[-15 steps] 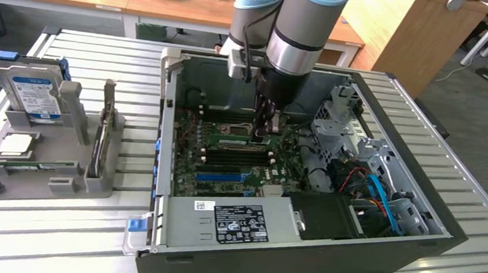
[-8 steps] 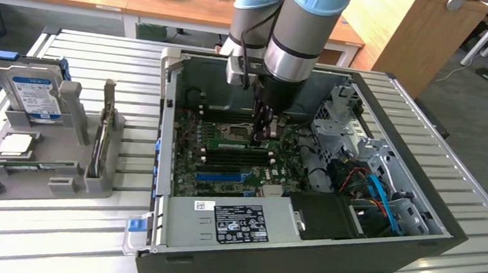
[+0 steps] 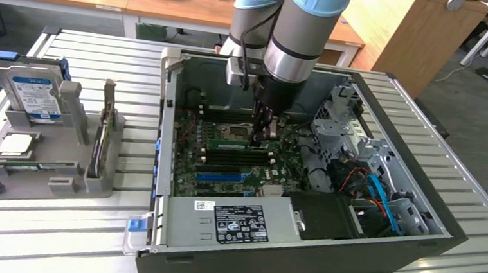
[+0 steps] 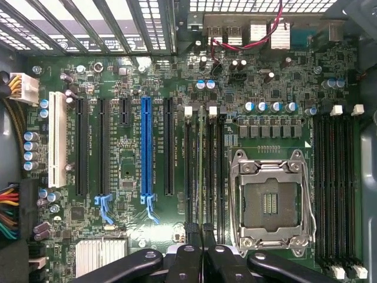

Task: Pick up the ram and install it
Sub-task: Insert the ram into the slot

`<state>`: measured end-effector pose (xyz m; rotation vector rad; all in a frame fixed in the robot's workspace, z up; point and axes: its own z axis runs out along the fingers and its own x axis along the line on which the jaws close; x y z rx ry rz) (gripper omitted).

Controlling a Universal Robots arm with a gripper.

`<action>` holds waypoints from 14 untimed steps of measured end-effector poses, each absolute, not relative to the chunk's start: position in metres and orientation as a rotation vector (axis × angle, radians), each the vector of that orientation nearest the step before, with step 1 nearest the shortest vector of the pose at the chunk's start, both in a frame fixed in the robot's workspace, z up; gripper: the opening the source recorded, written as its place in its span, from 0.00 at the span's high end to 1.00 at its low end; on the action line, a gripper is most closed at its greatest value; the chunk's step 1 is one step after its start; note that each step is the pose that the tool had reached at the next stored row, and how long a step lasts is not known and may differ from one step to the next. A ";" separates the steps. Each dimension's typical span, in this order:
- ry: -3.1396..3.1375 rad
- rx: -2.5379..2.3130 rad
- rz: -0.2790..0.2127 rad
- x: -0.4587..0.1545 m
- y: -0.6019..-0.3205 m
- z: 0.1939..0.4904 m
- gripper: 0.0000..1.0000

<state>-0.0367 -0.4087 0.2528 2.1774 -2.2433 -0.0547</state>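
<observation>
Holding the ram [image 4: 202,177] in the gripper [image 4: 200,231], jaws pinched narrow, edge-on along the memory slots [image 4: 188,165]. Tight beside the CPU socket [image 4: 271,203], case [image 3: 304,256] open overhead.

Table [image 3: 48,239] is ribbed shiny metal, holder [image 3: 68,183] matt grey plastic, mobo [image 4: 123,171] glossy PCB, tool [image 4: 203,229] matt black

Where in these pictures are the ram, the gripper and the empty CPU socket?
ram [image 4: 202,177]: wrist view, its thin edge facing the camera.
gripper [image 4: 198,230]: wrist view, its black fingers at the bottom edge.
CPU socket [image 4: 271,203]: wrist view, the contact field in its middle.
</observation>
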 end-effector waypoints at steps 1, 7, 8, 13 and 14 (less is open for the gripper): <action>-2.243 2.177 -0.055 -0.037 -0.409 0.253 0.88; -2.243 2.177 -0.055 -0.036 -0.413 0.253 0.88; -2.244 2.177 -0.055 -0.037 -0.413 0.253 0.88; -2.243 2.177 -0.055 -0.036 -0.414 0.253 0.88; -2.243 2.178 -0.055 -0.036 -0.414 0.252 0.88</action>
